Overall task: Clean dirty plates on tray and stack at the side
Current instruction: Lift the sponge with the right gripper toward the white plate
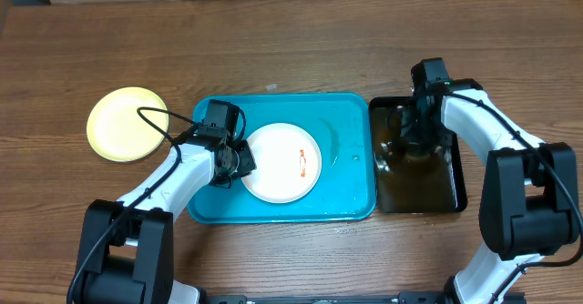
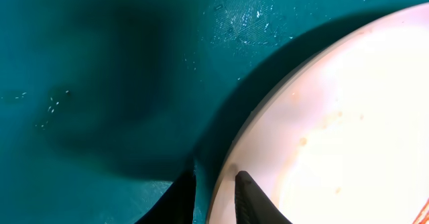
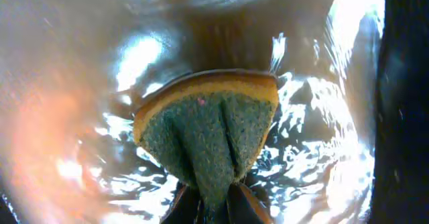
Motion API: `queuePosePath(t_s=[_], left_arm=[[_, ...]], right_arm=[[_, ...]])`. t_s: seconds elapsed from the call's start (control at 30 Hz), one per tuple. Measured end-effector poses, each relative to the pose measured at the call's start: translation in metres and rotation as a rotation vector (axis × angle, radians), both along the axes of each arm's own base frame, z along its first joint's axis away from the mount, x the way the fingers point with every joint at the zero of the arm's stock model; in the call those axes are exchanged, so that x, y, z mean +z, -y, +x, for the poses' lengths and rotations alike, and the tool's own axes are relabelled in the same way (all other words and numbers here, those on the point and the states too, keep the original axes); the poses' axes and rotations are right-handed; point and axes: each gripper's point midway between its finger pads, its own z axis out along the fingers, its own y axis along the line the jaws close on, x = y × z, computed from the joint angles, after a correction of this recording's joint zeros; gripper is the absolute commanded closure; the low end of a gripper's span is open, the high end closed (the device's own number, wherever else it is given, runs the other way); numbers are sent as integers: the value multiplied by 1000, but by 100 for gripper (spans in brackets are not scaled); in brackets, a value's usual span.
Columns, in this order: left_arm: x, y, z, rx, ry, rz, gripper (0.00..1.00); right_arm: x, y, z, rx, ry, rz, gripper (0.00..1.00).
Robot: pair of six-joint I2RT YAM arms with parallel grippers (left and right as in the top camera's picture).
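A white dirty plate (image 1: pixel 278 172) with an orange-red smear (image 1: pixel 301 161) lies in the turquoise tray (image 1: pixel 282 215). My left gripper (image 1: pixel 242 158) is part open around that plate's left rim. In the left wrist view one finger (image 2: pixel 182 198) is just outside the rim (image 2: pixel 228 177) and the other finger (image 2: pixel 253 202) is on the plate's face (image 2: pixel 348 117). A pale yellow plate (image 1: pixel 127 124) rests on the table to the left of the tray. My right gripper (image 1: pixel 417 140) is down in the black tray (image 1: pixel 451 190), shut on a yellow-and-green sponge (image 3: pixel 208 127), which is pinched into a fold over the wet tray floor.
The black tray holds shallow brownish water (image 3: pixel 80 63) and sits against the turquoise tray's right side. Water droplets (image 2: pixel 255 13) spot the turquoise floor. Bare wooden table (image 1: pixel 291 40) lies behind both trays.
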Motion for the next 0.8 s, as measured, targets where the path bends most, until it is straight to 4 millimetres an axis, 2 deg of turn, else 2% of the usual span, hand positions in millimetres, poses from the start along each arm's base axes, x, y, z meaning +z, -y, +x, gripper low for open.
queuePosePath(t_s=[0.1,0.2,0.23,0.3,0.43,0.47,0.53,0.6,0.67,0.73,0.8], left_arm=[[0,0,2,0,8,-2,77],[1,1,6,0,23,-5,77],[2,1,7,0,28,-6,80],[2,1,8,6,32,-7,96],[2,2,6,2,26,-3,96],[1,1,4,1,18,-1,93],[0,1,-7,7,-32,-2,76],[-3,2,-18,19,-81,-11,69],[-3,4,-20,33,-92,-27,68],[-2,5,-17,36,-79,-35,75],[-1,6,-10,46,-54,-43,95]], right_arm=[[12,0,1,0,-18,-3,96],[29,-2,13,1,8,0,96],[33,-2,16,1,18,2,96],[38,-3,21,1,30,3,96],[39,-3,17,2,13,1,96],[39,-3,17,2,13,1,96],[39,-3,17,2,14,1,96],[39,-3,17,5,13,1,96],[39,-3,17,11,14,0,96],[39,-3,17,17,14,0,96],[39,-3,18,25,17,0,96]])
